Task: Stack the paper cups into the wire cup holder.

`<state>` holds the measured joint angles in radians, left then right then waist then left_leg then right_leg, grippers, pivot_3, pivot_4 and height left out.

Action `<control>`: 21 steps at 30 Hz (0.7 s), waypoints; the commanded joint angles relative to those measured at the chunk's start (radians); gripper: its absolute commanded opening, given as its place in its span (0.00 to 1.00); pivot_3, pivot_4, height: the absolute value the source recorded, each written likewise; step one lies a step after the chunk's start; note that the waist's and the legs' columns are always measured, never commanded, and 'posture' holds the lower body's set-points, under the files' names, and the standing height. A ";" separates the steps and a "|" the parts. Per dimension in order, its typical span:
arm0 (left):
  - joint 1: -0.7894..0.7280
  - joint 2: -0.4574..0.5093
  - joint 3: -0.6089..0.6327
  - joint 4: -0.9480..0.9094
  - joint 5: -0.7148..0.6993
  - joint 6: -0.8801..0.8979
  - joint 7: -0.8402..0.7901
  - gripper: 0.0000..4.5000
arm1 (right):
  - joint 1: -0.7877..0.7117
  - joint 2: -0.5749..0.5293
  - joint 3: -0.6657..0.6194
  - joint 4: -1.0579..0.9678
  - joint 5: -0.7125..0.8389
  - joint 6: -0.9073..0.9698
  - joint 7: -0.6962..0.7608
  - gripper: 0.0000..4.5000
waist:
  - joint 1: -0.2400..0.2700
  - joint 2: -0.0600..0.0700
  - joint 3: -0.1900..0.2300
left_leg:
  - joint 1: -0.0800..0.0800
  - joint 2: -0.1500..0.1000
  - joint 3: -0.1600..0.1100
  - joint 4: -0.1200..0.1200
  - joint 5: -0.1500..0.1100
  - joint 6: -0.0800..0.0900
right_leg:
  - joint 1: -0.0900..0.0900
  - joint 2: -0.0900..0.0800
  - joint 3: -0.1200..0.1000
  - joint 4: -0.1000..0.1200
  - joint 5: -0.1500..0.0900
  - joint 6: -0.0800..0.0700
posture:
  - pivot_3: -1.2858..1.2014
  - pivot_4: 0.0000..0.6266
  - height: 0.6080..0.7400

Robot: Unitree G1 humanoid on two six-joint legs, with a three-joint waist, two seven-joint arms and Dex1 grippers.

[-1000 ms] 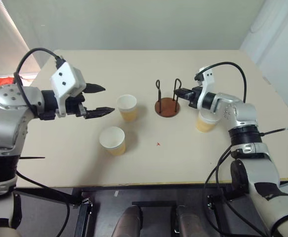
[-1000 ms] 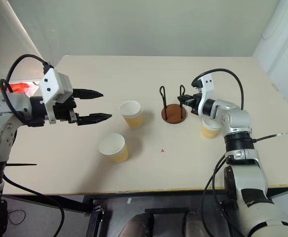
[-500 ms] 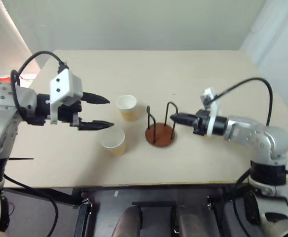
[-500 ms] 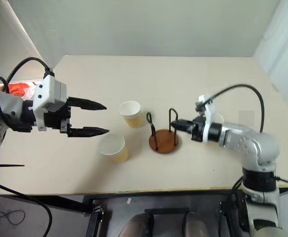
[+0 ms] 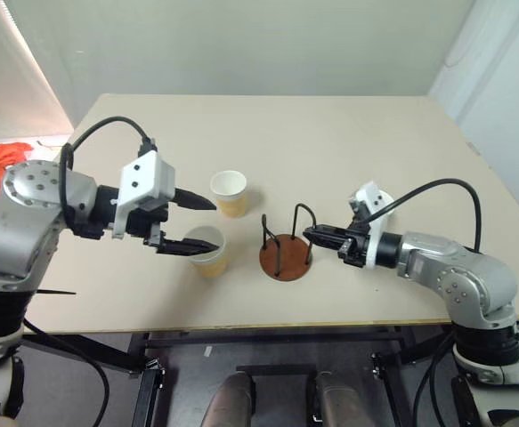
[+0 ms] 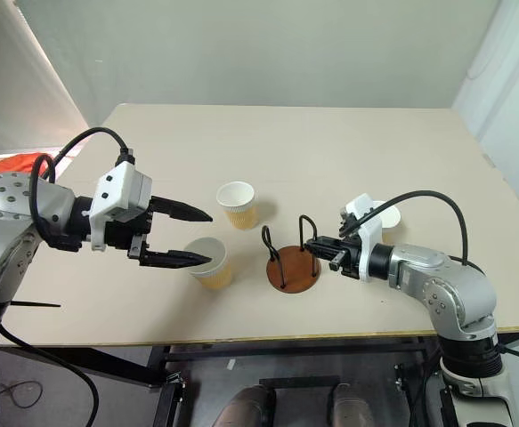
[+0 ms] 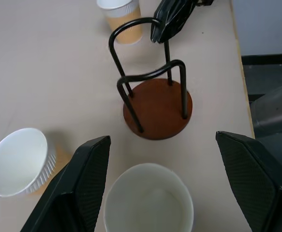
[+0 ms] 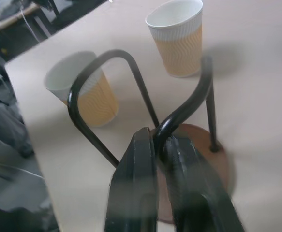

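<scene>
On the table [image 5: 348, 133], the left gripper [image 5: 195, 227] hovers with jaws spread wide, well above the near paper cup [image 5: 207, 251]. A second paper cup [image 5: 230, 193] stands just beyond it. To the right sits the wire cup holder [image 5: 286, 256], empty; the right gripper [image 5: 313, 235] has its jaws narrowed around one wire loop. A third paper cup [image 6: 386, 213] stands behind the right arm.

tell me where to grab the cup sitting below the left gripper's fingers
Grip the nearest paper cup across its upper wall just under the rim, from its left, bringing the open left gripper down to it. It stands upright and tapers downward, so a lower grip could slip.
</scene>
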<state>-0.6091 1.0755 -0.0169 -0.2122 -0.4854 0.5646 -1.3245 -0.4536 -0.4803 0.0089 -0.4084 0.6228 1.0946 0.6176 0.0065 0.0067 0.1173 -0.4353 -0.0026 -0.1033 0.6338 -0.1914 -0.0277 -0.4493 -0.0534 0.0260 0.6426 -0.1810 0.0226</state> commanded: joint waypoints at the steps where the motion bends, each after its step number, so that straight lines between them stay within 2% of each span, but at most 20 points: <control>1: -0.020 0.002 0.016 -0.015 -0.001 -0.005 -0.003 0.85 | -0.008 -0.028 0.038 -0.019 -0.006 -0.021 0.020 0.36 | 0.000 0.000 0.000 | 0.000 0.000 0.000 0.000 0.000 0.000 | 0.000 0.000 0.000 0.000 0.000 0.001 | 0.52 0.24 1.00; 5: -0.022 -0.002 0.017 -0.015 -0.002 -0.005 -0.001 0.85 | -0.028 -0.079 0.064 -0.025 -0.010 -0.032 0.050 0.67 | 0.001 0.000 0.000 | -0.001 0.000 0.000 0.000 -0.001 0.003 | -0.001 0.000 0.000 0.000 -0.003 0.005 | 0.52 0.24 1.00; 9: -0.036 -0.010 0.022 -0.008 -0.004 -0.009 0.002 0.85 | -0.057 -0.248 0.090 -0.050 -0.017 -0.069 0.189 0.97 | 0.003 0.000 0.000 | -0.003 0.000 0.000 -0.001 -0.003 0.004 | -0.002 0.000 0.000 -0.001 -0.004 0.007 | 0.52 0.24 1.00; 12: -0.062 -0.020 0.036 0.002 -0.018 -0.009 -0.002 0.85 | -0.060 -0.484 0.065 -0.057 -0.028 -0.155 0.404 0.99 | 0.014 -0.001 0.000 | -0.005 -0.001 0.000 -0.001 -0.004 0.004 | -0.002 0.000 -0.001 -0.003 -0.005 0.008 | 0.52 0.24 1.00; 14: -0.075 -0.024 0.046 0.002 -0.039 -0.002 -0.012 0.85 | -0.098 -0.570 0.034 -0.016 -0.037 -0.218 0.486 0.99 | 0.016 -0.001 0.001 | -0.006 -0.001 0.000 -0.001 -0.004 0.003 | -0.002 0.000 0.000 -0.005 -0.006 0.009 | 0.52 0.24 1.00; 18: -0.099 -0.025 0.046 -0.006 -0.054 -0.005 -0.023 0.85 | -0.218 -0.630 0.045 0.119 -0.084 -0.303 0.563 0.99 | 0.006 -0.001 0.001 | -0.006 0.000 0.001 -0.001 -0.006 0.004 | -0.002 0.000 0.000 -0.006 -0.006 0.010 | 0.52 0.24 1.00; 21: -0.123 -0.035 0.036 0.005 -0.044 -0.013 -0.020 0.85 | -0.295 -0.627 0.152 0.296 -0.239 -0.443 0.604 0.99 | 0.006 -0.002 0.001 | -0.004 0.001 0.000 -0.001 -0.005 0.005 | -0.001 0.001 0.000 -0.006 -0.005 0.010 | 0.52 0.24 1.00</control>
<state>-0.7050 1.0386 -0.0040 -0.1988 -0.5269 0.5646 -1.3455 -0.7223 -1.1086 0.1129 -0.1930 0.4682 0.7355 1.1930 0.0129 0.0051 0.1181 -0.4388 -0.0019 -0.1030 0.6333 -0.1967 -0.0220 -0.4494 -0.0527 0.0259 0.6362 -0.1863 0.0329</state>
